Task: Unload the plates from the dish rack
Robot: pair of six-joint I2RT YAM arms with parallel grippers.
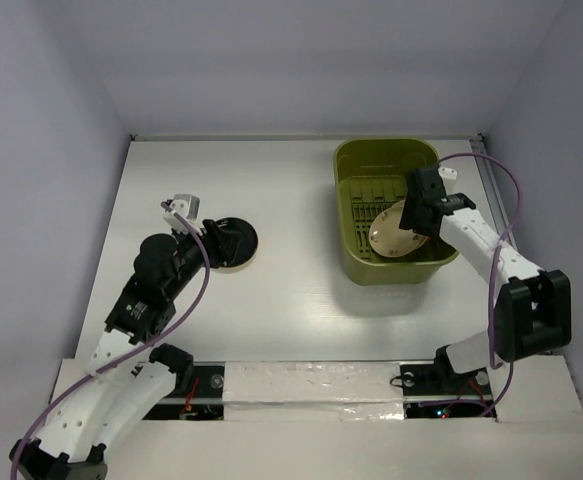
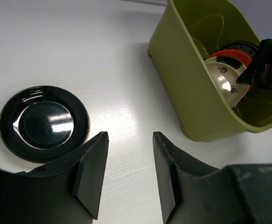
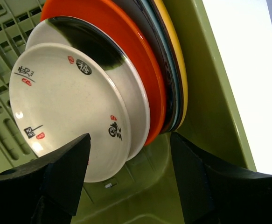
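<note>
logging right gripper: jaws wide, empty, inside rack. we find plates on edge, leaning on its wall, lower rims straight ahead between them.

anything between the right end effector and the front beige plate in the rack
Nothing visible. The right end effector is open right at the beige plate, which leans frontmost in the stack inside the dish rack.
</note>
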